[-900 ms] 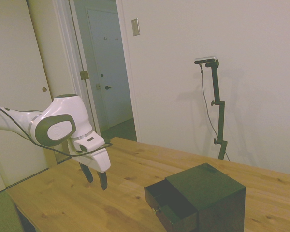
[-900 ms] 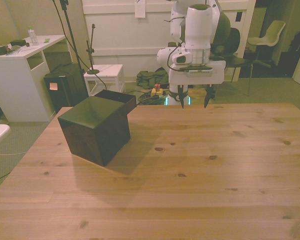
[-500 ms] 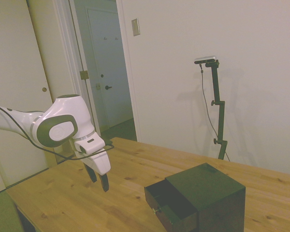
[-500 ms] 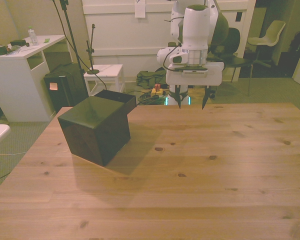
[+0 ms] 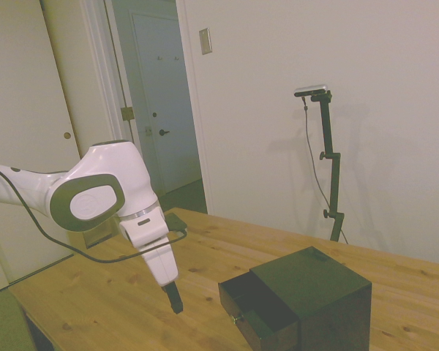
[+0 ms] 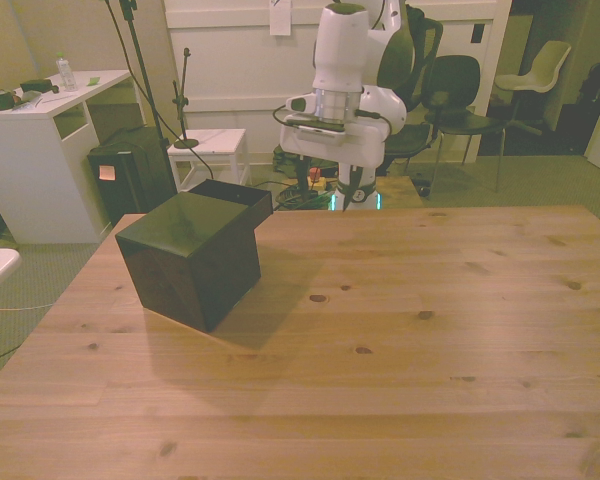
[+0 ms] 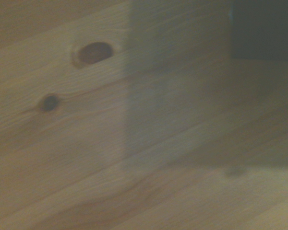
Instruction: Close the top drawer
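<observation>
Wooden table (image 5: 95, 300) carries a dark chest (image 5: 311, 300), its top drawer (image 5: 250, 307) pulled out; gripper (image 5: 174, 298) nearby, finger spread unclear

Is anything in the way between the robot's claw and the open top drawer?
No. Only bare wooden table shows between the gripper and the top drawer, which sticks out of the dark chest.

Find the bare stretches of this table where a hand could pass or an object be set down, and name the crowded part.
The wooden table is bare across its near half and all along the front view's right, from the dark chest outward. Crowding sits at the far edge: the pulled-out top drawer and the pincer hanging just off its front leave a narrow gap.
</observation>
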